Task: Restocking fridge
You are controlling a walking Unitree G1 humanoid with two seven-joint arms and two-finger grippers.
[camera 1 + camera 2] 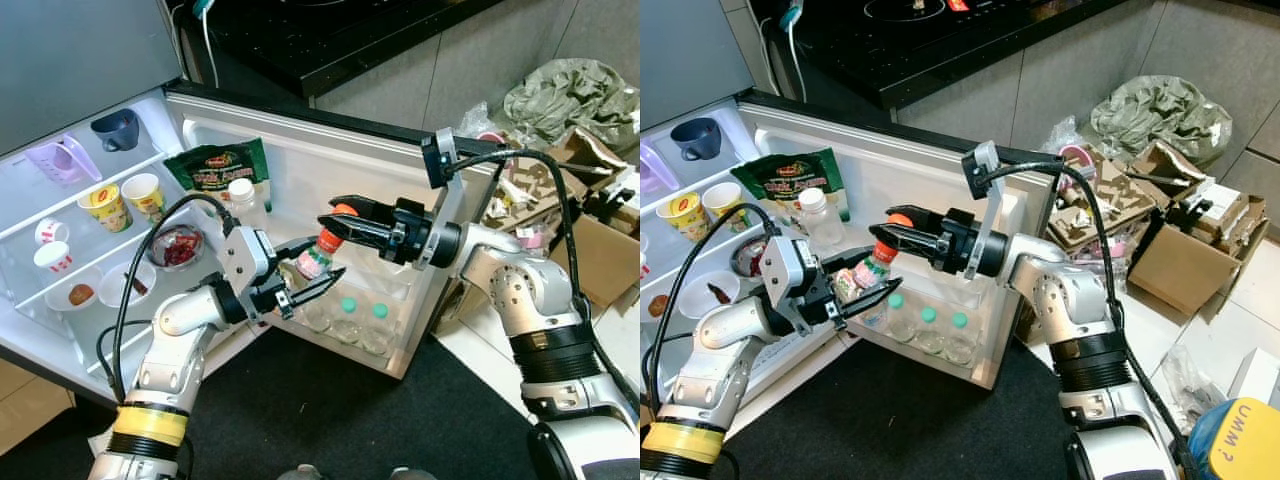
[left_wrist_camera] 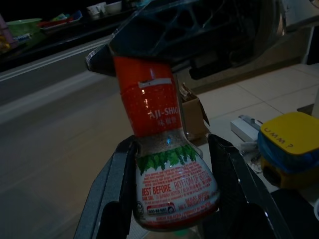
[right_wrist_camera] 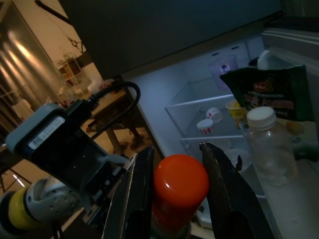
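A small seasoning bottle (image 1: 313,262) with a tall orange cap (image 3: 179,186) and a red and green label (image 2: 169,174) hangs tilted in front of the open fridge door. My left gripper (image 1: 310,270) is shut on its glass body from below, one finger (image 2: 117,189) on each side. From the right, my right gripper (image 1: 338,222) is shut on the orange cap, with its fingers (image 3: 142,194) against the cap's sides. Below the bottle, the door shelf (image 1: 395,365) holds several clear jars with green lids (image 1: 348,305).
The open fridge (image 1: 60,250) at the left holds paper cups (image 1: 105,205), bowls and a dish of red food (image 1: 178,247). On the door stand a green snack bag (image 1: 218,170) and a white-capped bottle (image 1: 243,200). Cardboard boxes (image 1: 1185,265) and clutter crowd the floor at the right.
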